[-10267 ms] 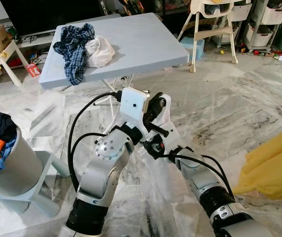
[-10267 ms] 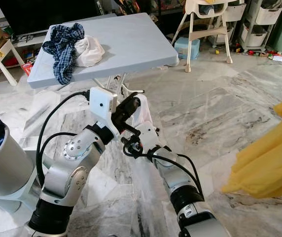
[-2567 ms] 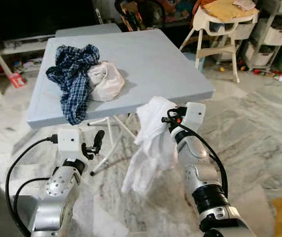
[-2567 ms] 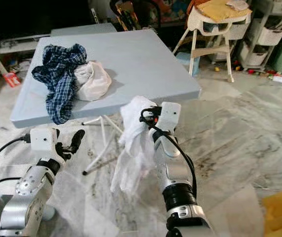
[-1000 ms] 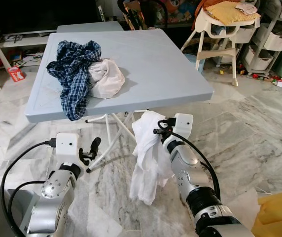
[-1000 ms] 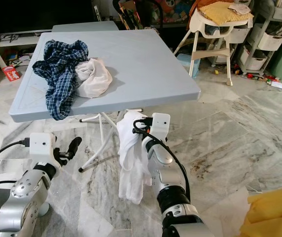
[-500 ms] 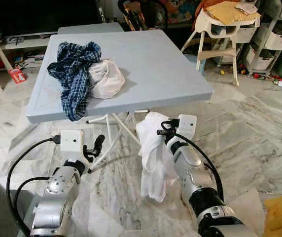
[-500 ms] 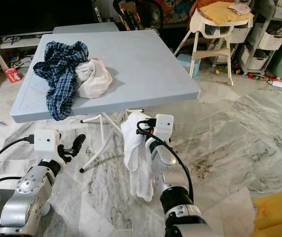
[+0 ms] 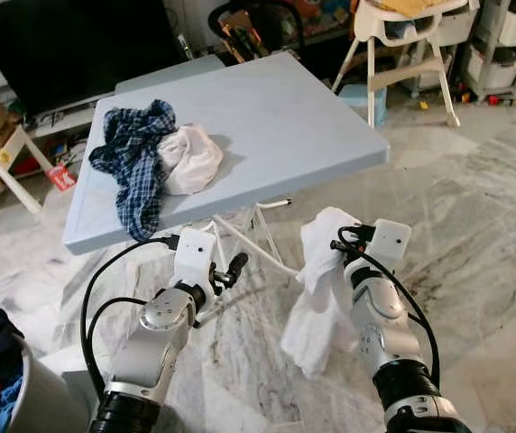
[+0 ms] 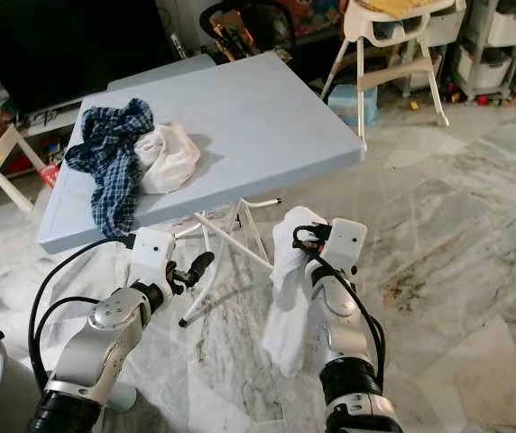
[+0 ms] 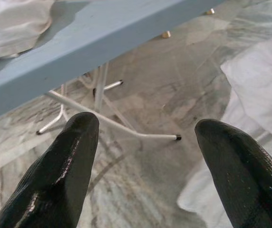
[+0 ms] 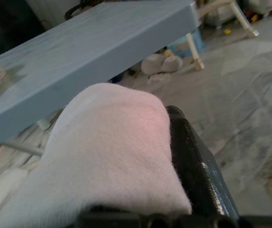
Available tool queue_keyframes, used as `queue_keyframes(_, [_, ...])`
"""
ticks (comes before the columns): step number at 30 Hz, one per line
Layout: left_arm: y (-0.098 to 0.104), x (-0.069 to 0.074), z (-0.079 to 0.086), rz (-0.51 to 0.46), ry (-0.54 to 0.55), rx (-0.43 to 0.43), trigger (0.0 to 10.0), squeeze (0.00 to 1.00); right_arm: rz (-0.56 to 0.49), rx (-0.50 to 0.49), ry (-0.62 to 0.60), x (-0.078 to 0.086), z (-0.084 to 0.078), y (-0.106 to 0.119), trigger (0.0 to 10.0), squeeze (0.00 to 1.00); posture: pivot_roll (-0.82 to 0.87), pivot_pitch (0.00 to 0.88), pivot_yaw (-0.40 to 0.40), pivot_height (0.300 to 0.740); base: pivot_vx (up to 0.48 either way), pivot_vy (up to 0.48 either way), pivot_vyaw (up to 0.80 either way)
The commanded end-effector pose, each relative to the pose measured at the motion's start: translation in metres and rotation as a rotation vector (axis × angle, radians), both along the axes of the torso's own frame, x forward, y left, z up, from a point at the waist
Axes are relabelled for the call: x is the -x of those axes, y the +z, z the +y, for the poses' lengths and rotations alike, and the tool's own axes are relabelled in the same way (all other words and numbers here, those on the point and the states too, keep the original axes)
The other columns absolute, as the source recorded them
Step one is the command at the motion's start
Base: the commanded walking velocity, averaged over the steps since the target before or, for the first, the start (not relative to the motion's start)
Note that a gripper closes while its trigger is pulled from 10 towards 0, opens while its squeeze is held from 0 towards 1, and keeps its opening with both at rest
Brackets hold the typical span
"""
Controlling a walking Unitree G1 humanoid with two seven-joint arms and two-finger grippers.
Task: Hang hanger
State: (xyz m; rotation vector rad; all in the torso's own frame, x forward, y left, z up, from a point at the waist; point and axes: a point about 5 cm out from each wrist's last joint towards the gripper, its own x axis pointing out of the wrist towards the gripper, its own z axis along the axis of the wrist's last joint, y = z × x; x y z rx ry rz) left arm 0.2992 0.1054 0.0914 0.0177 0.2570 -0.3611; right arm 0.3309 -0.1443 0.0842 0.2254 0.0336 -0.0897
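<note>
Since a second ago my camera has swung, and my left pincer has lowered, fingers apart and empty. My right pincer grips the white garment at 6 o'clock of the blue surface. I see no hanger and no legible writing. Carrying step, I judge; next, finding the hanger.

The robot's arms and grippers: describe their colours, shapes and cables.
Both arms are silver metal with black joint rings near the base and looping black cables. Each wrist carries a white box. The left gripper and right gripper have long, rounded black fingers.
</note>
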Motion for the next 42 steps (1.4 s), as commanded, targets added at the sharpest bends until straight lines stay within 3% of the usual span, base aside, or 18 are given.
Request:
queue_keyframes(1, [0.001, -0.004, 0.006, -0.016, 0.032, -0.005, 10.0, 0.00, -0.066, 0.017, 0.026, -0.004, 0.008, 0.016, 10.0, 0.00, -0.12, 0.000, 0.195, 0.740, 0.000, 0.000, 0.00])
queue_keyframes(7, [0.004, -0.005, 0.008, -0.071, 0.144, 0.041, 10.0, 0.00, -0.083, 0.086, 0.085, -0.001, 0.001, 0.022, 10.0, 0.00, -0.08, 0.000, 0.144, 0.740, 0.000, 0.000, 0.00])
queue_keyframes(9, [0.000, 0.001, 0.014, -0.075, 0.173, 0.034, 10.0, 0.00, -0.104, 0.116, 0.123, -0.002, 0.005, 0.029, 10.0, 0.00, -0.05, 0.000, 0.090, 0.740, 0.000, 0.000, 0.00])
queue_keyframes(14, [-0.006, 0.009, 0.021, -0.071, 0.239, 0.044, 10.0, 0.00, -0.108, 0.124, 0.183, -0.002, 0.011, 0.034, 10.0, 0.00, -0.02, 0.000, 0.041, 0.740, 0.000, 0.000, 0.00])
queue_keyframes(20, [-0.012, 0.012, 0.021, -0.063, 0.267, 0.049, 10.0, 0.00, -0.093, 0.139, 0.223, 0.001, 0.017, 0.031, 10.0, 0.00, -0.04, 0.000, 0.052, 0.740, 0.000, 0.000, 0.00])
queue_keyframes(24, [-0.006, 0.009, 0.022, -0.087, 0.204, 0.060, 10.0, 0.00, -0.102, 0.125, 0.215, 0.002, 0.018, 0.036, 10.0, 0.00, -0.04, 0.000, 0.062, 0.740, 0.000, 0.000, 0.00])
queue_keyframes(30, [0.006, 0.004, 0.031, -0.133, 0.224, 0.090, 10.0, 0.00, -0.117, 0.133, 0.227, 0.005, 0.023, 0.038, 10.0, 0.00, -0.03, 0.000, 0.072, 0.740, 0.000, 0.000, 0.00])
queue_keyframes(36, [0.021, 0.011, 0.038, -0.206, 0.270, 0.097, 10.0, 0.00, -0.232, 0.181, 0.372, 0.016, 0.041, 0.061, 10.0, 0.00, -0.03, 0.000, 0.065, 0.740, 0.135, 0.000, 0.00])
queue_keyframes(42, [0.021, 0.016, 0.038, -0.204, 0.286, 0.115, 10.0, 0.00, -0.269, 0.169, 0.389, 0.015, 0.046, 0.075, 10.0, 0.00, -0.02, 0.000, 0.049, 0.740, 0.334, 0.000, 0.44])
